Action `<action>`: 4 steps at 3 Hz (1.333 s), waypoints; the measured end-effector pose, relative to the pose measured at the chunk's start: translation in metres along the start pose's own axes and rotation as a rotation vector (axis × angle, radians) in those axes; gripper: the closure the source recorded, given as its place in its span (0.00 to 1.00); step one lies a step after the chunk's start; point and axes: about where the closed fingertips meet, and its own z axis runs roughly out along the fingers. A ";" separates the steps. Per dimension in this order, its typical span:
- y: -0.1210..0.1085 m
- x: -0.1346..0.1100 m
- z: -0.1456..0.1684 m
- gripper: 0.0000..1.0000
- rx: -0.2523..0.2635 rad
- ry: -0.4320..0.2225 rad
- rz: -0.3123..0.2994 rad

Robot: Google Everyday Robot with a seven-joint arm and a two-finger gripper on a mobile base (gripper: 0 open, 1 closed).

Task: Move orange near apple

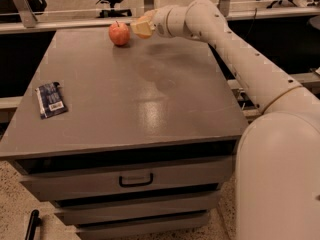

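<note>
The red-pink apple (119, 33) stands on the grey table top (150, 84) near its far edge. My gripper (141, 27) is stretched out over the far edge, just right of the apple and a little above the table. It is shut on a pale orange round thing, the orange (144, 28), which is mostly covered by the fingers. The orange hangs close to the apple's right side, with a small gap between them.
A dark blue snack packet (50, 99) lies near the table's left edge. My white arm (240, 59) crosses the table's far right corner. Drawers with a handle (135, 179) are below the front edge. Office chairs and a rail stand behind the table.
</note>
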 end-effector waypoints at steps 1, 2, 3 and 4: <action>0.001 0.008 0.004 1.00 -0.016 -0.020 0.016; 0.009 0.018 0.013 1.00 -0.068 -0.040 0.042; 0.012 0.019 0.015 0.84 -0.078 -0.040 0.044; 0.015 0.019 0.018 0.61 -0.082 -0.040 0.044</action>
